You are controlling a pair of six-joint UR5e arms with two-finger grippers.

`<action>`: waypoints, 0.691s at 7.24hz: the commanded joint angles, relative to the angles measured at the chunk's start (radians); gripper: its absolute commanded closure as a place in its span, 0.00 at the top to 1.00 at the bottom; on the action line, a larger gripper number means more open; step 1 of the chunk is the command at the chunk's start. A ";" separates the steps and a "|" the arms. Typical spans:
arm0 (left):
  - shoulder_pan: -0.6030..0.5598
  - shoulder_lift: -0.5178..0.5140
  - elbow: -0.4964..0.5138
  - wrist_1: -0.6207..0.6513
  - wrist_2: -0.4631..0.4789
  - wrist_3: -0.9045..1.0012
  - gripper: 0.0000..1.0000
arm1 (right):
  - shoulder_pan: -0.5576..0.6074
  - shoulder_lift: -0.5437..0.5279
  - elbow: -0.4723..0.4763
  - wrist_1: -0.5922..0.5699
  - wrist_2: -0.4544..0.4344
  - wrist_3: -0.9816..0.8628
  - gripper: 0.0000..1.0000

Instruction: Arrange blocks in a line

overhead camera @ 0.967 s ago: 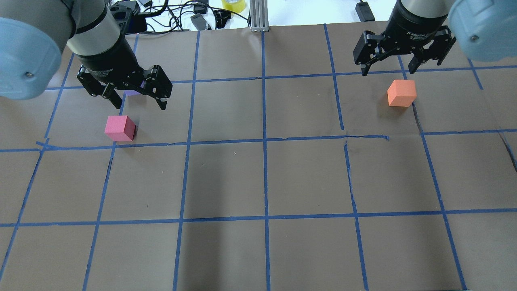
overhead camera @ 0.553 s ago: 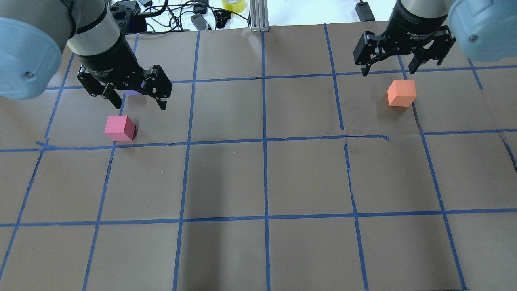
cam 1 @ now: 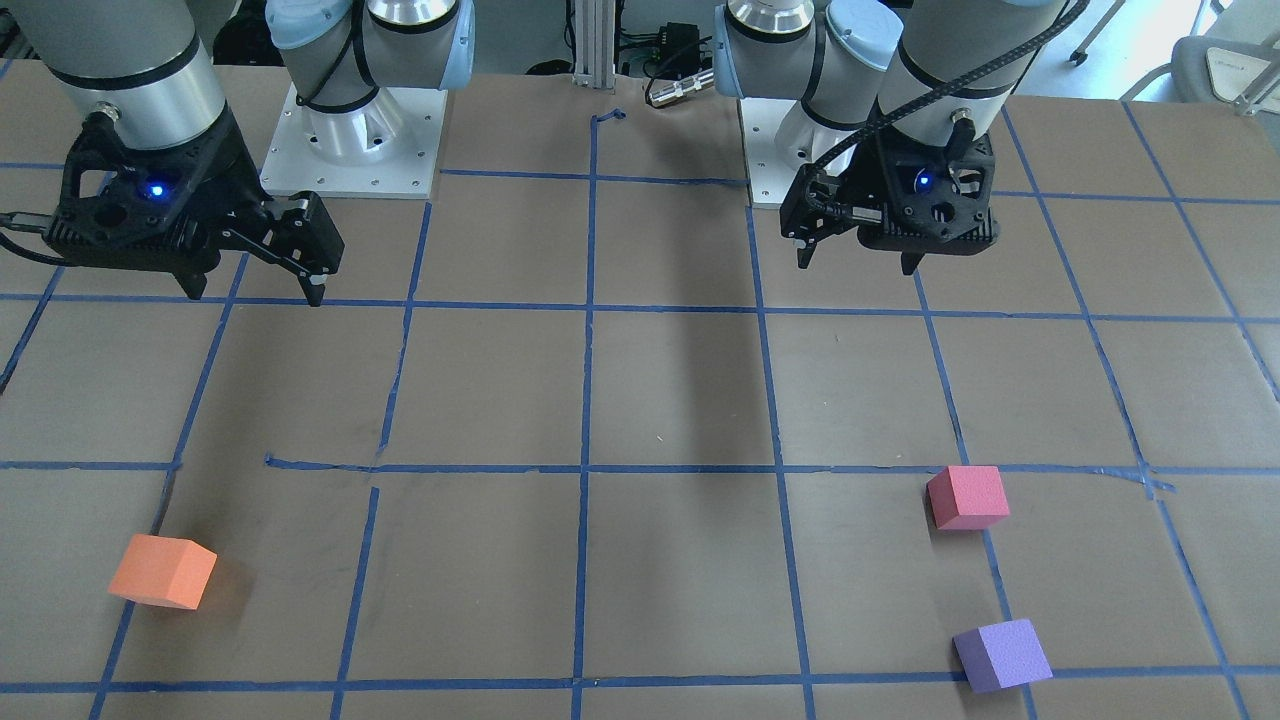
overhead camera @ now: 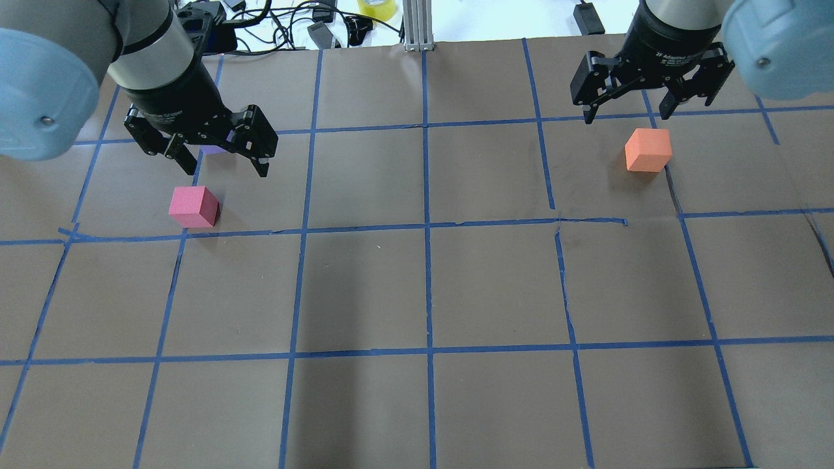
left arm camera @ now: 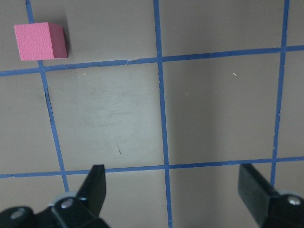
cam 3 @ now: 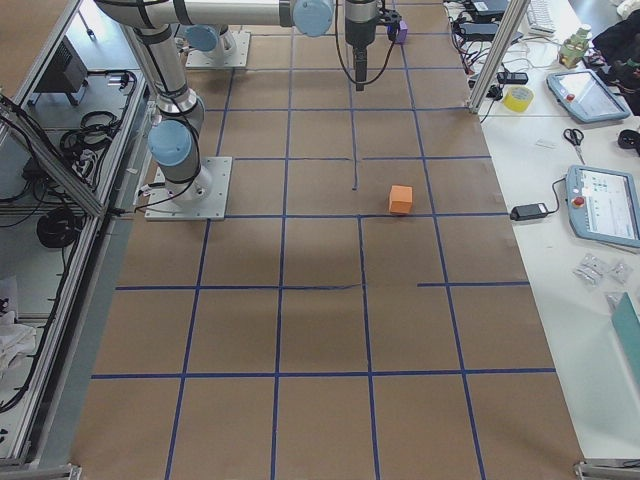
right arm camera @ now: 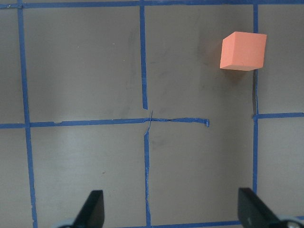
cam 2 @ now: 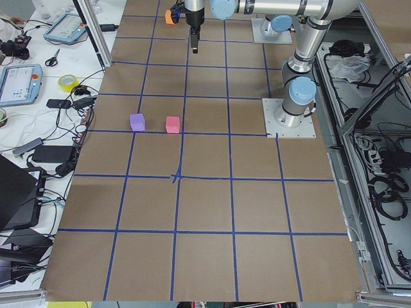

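Observation:
Three foam blocks lie on the brown table. The pinkish-red block lies on my left side, and it shows at the top left of the left wrist view. The purple block lies just beyond it and is mostly hidden behind my left gripper in the overhead view. The orange block lies far right, at the top right of the right wrist view. My left gripper hovers open and empty above the table, short of the pink block. My right gripper hovers open and empty, short of the orange block.
Blue tape lines divide the brown paper into squares. Cables and a yellow tape roll lie past the far edge, beside an aluminium post. The arm bases stand at the robot's side of the table.

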 commanded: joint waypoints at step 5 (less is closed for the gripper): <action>0.000 -0.001 0.000 0.000 0.000 -0.002 1.00 | -0.023 0.050 -0.013 -0.015 0.004 -0.013 1.00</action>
